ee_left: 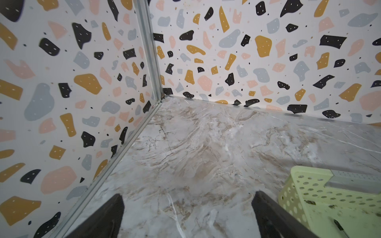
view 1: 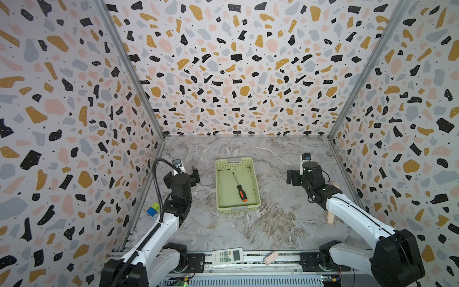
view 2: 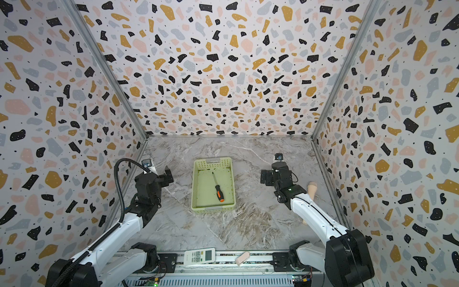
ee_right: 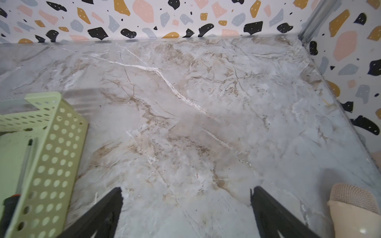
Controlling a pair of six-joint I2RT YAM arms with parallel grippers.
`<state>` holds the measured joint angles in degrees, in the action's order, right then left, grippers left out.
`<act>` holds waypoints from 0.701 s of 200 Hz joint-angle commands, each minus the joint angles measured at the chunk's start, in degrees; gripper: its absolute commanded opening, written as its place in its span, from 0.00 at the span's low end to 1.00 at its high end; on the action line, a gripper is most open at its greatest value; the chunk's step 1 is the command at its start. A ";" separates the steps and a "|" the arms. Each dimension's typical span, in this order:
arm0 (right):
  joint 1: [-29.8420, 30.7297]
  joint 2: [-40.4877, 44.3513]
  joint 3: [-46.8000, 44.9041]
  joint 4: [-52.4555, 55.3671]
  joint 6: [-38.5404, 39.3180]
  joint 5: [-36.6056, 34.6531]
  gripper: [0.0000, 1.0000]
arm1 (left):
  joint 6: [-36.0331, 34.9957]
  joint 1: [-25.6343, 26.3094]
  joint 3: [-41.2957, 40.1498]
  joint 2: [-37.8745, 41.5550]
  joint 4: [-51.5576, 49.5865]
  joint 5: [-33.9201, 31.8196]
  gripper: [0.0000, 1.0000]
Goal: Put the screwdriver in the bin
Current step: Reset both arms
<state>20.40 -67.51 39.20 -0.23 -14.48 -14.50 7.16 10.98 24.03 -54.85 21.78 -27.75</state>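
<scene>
Screwdriver point(view 1: 239, 186): lying flat inside the bin point(view 1: 238, 210), slantwise, orange end toward its near wall.
Left gripper point(ee_left: 186, 206): left of the bin, fingers spread, gripping nothing.
Right gripper point(ee_right: 185, 197): right of the bin, fingers spread wide, gripping nothing.
Bin: on the table point(view 1: 273, 223), between both grippers.

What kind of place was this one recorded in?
Probably a robot test booth, not a home: terrazzo-print panels box in a marble-look tabletop, with left arm and right arm mounted on a metal rail.
</scene>
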 commanded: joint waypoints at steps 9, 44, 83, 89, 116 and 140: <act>-1.52 1.77 -10.66 -20.91 5.52 -3.40 0.99 | -2.77 0.14 -6.55 0.08 19.97 -3.16 0.99; -4.15 2.20 -16.90 -31.29 9.18 -4.68 0.99 | -2.40 0.18 -9.23 -4.28 23.29 -5.32 1.00; -6.74 0.96 -19.10 -37.12 13.44 -1.28 0.99 | -1.25 0.27 -12.38 -8.54 28.97 -9.84 1.00; -6.94 0.79 -20.33 -39.77 13.72 -0.86 0.99 | -1.48 0.27 -12.66 -9.66 30.14 -10.17 0.99; -7.44 -2.11 -23.76 -49.93 15.72 -0.01 0.99 | -3.14 0.27 -13.97 -14.66 36.32 -9.57 1.00; -8.11 -7.56 -24.48 -57.30 18.18 1.19 0.99 | -6.38 0.27 -12.55 -17.61 38.08 -6.48 0.99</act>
<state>12.97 -70.96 15.31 -45.95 -0.03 -15.18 4.45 11.00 10.76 -70.65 51.88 -35.62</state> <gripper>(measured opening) 0.989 0.995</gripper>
